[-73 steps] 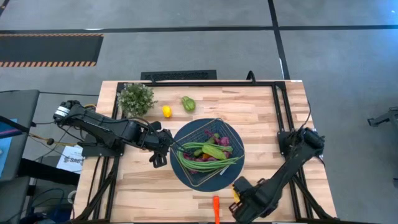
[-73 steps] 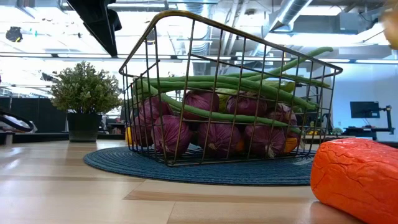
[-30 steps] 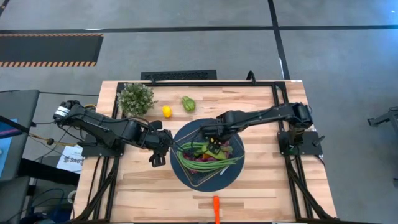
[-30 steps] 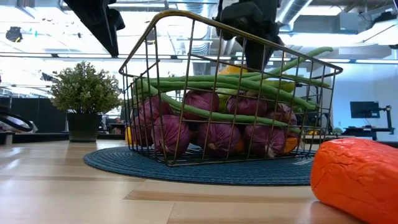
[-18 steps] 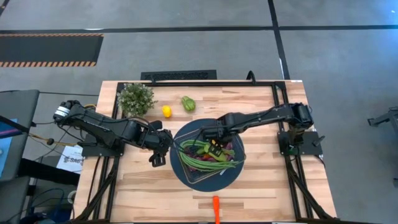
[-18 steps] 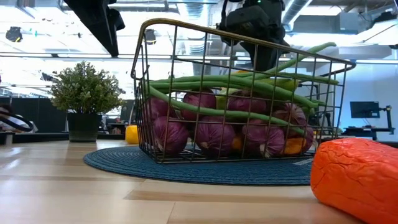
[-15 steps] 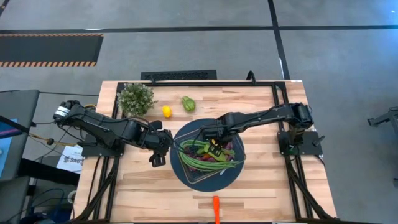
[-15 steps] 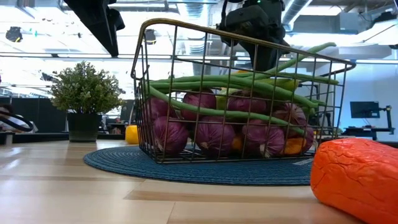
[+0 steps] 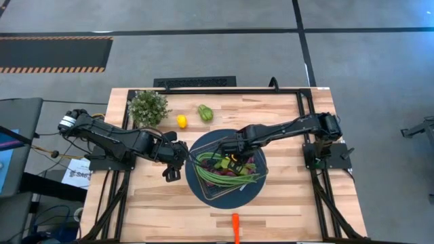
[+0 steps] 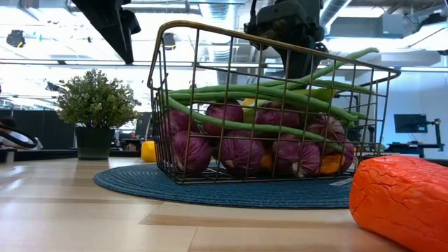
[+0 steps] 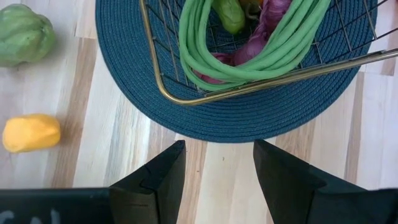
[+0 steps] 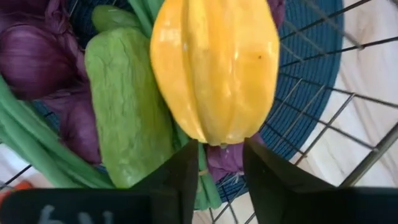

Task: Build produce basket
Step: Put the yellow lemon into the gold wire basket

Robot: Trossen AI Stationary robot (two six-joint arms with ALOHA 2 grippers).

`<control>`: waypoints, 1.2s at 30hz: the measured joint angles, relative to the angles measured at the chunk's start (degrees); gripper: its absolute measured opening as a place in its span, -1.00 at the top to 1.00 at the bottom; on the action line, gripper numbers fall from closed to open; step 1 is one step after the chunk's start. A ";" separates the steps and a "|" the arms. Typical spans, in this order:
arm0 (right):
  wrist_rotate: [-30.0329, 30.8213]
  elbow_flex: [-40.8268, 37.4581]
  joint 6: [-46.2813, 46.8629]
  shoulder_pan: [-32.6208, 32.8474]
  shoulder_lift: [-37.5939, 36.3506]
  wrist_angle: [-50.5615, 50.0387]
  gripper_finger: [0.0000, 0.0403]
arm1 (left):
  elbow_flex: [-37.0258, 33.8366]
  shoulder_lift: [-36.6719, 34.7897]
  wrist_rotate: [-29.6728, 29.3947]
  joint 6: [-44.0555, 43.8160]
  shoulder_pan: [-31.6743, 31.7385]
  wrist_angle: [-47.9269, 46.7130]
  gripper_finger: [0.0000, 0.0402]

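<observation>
High view shows the wooden table (image 9: 285, 203) with the dark blue round mat (image 9: 252, 192) at its middle, bearing the wire basket (image 9: 203, 186), probably so the basket does not slide. Inside lie long green beans (image 9: 227, 177) over purple onions (image 10: 241, 150). The right arm reaches across from its side, and the right gripper (image 9: 234, 153) hangs over the basket's far part. In the right wrist view its fingers (image 12: 180, 171) stand parted with a yellow star fruit (image 12: 214, 65) just ahead of them, resting on the pile beside a green vegetable (image 12: 127, 102); it looks released rather than held. The left gripper (image 9: 172, 163) waits at the mat's edge, fingers apart and empty, clear of the basket. Outside remain a yellow pepper (image 9: 182, 121), a green pepper (image 9: 205, 112) and an orange carrot (image 9: 235, 227)
</observation>
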 joint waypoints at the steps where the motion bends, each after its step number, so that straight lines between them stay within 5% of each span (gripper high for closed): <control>1: -0.34 0.00 0.14 0.00 0.00 -0.02 0.24 | 0.00 0.00 0.00 0.00 0.00 0.00 0.12; 6: -1.14 1.00 0.88 0.00 0.02 -0.44 0.01 | 0.00 0.00 -1.46 0.51 0.00 -0.05 0.12; 16: -3.06 18.78 1.14 0.00 0.02 -1.27 -0.14 | 0.00 -0.07 -17.66 -3.58 6.22 -1.91 0.12; 27: 7.40 40.68 -5.61 -0.52 -0.04 -10.36 -0.12 | 0.00 -0.09 -11.87 6.32 23.34 -2.64 0.12; 36: 10.86 40.50 -9.87 -3.53 -3.18 -17.49 -0.12 | 0.00 -0.11 -15.95 20.23 25.77 -1.40 0.12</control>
